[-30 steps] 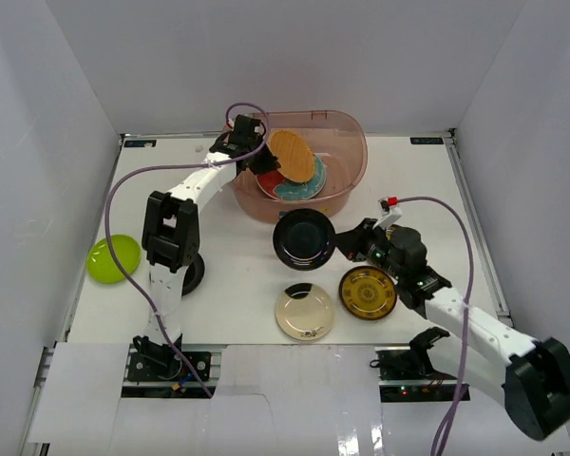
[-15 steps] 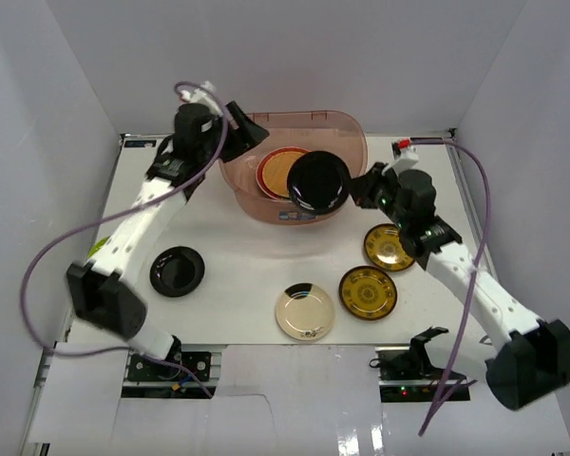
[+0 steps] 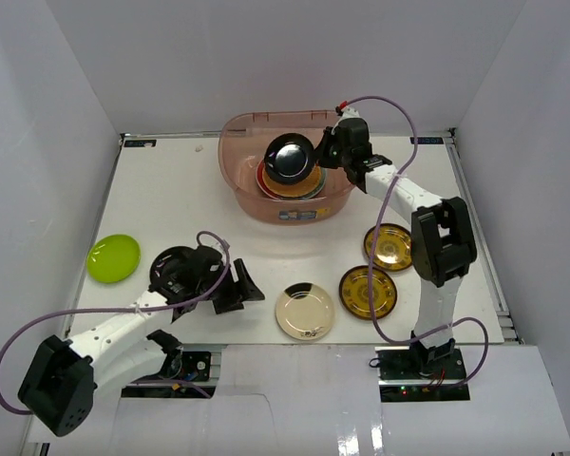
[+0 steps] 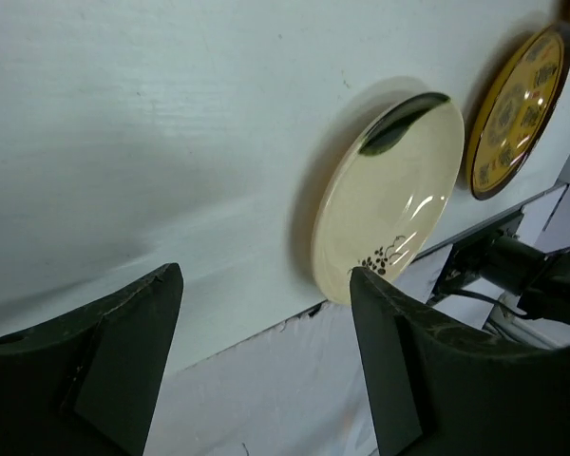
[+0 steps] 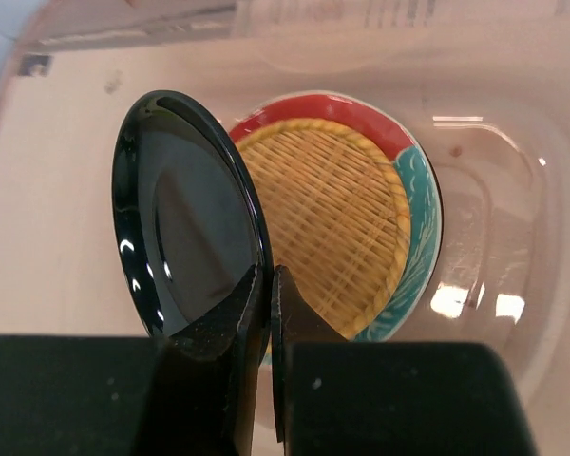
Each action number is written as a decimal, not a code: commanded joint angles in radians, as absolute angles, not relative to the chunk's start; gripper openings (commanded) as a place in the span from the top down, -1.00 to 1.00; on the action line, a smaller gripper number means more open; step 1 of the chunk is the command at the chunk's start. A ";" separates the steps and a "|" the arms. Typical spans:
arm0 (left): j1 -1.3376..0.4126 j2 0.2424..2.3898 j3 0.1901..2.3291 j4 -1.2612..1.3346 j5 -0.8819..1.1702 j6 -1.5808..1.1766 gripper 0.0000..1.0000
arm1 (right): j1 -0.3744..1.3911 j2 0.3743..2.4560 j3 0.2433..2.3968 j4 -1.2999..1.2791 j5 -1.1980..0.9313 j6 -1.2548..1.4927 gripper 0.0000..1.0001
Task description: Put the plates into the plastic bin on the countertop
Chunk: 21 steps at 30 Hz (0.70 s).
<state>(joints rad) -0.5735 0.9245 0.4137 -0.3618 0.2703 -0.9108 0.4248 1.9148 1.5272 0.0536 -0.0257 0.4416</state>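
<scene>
The plastic bin (image 3: 339,195) stands at the back of the countertop (image 3: 185,190). In it a woven tan plate (image 5: 332,214) lies on a red and teal plate (image 5: 420,223). My right gripper (image 3: 321,152) is shut on the rim of a glossy black plate (image 3: 290,159), held on edge above them; the wrist view shows the grip (image 5: 269,280). My left gripper (image 3: 245,290) hangs open and empty near the front edge, just left of a cream plate (image 3: 305,312). That cream plate (image 4: 389,195) lies beyond the fingertips.
Two gold plates with dark patterns (image 3: 391,246) (image 3: 368,292) lie right of the cream one. A second black plate (image 3: 174,269) sits partly under my left arm. A lime green plate (image 3: 113,257) lies at the left. White walls enclose the countertop.
My left arm has come away from the bin to the front by the cream plate, and its jaws have opened. My right arm has carried the black plate over the bin.
</scene>
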 commanded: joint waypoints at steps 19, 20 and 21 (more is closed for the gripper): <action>-0.842 1.444 0.549 -0.028 0.249 -0.930 1.00 | 0.201 1.203 0.841 0.098 -0.046 0.544 0.00; -0.842 1.418 0.552 -0.038 0.241 -0.927 1.00 | 0.169 1.131 0.753 0.100 -0.026 0.564 0.12; -0.842 1.387 0.561 -0.054 0.238 -0.916 1.00 | 0.105 1.003 0.671 0.100 -0.020 0.583 0.37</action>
